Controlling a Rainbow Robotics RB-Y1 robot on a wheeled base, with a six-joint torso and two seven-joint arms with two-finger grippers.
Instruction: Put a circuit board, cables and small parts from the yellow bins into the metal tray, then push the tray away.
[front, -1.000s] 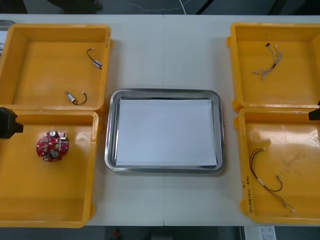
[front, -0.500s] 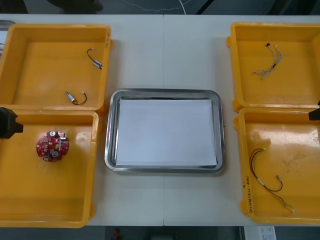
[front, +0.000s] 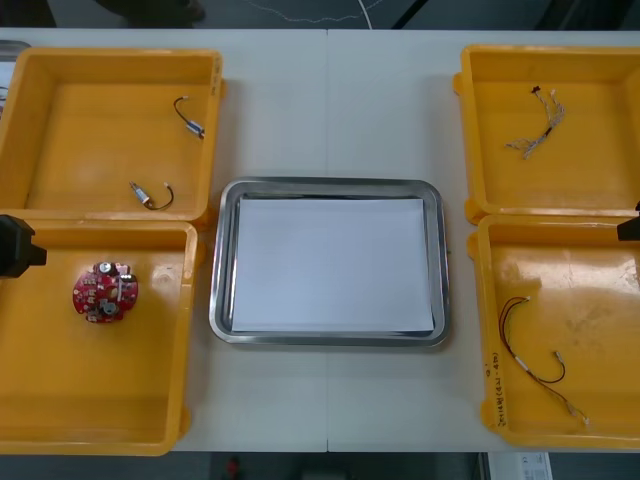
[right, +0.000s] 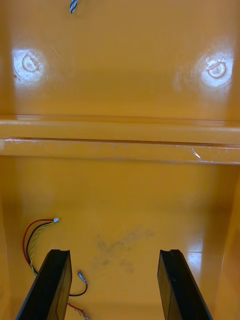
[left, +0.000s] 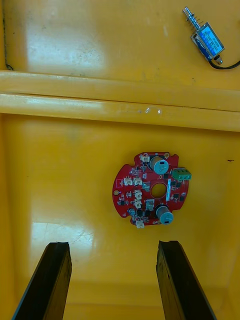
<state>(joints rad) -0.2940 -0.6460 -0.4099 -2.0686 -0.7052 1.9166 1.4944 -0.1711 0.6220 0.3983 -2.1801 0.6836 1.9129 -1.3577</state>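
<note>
Table (front: 330, 110) is set with yellow bins (front: 110, 420) and a metal tray (front: 222, 260), not yet loaded. Left gripper (left: 112, 245) is held spread over the circuit board (left: 151, 189), right gripper (right: 115, 252) spread beside the red-and-yellow cable (front: 520, 361); every transfer is yet to be done.

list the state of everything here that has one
tray: empty, white inside
circuit board: lying flat, not held
left hand: open, over near left bin
right hand: open, over near right bin
red and yellow cable: loose, not held
blue and white cable: loose, not held
small metal parts: loose, not held
</note>
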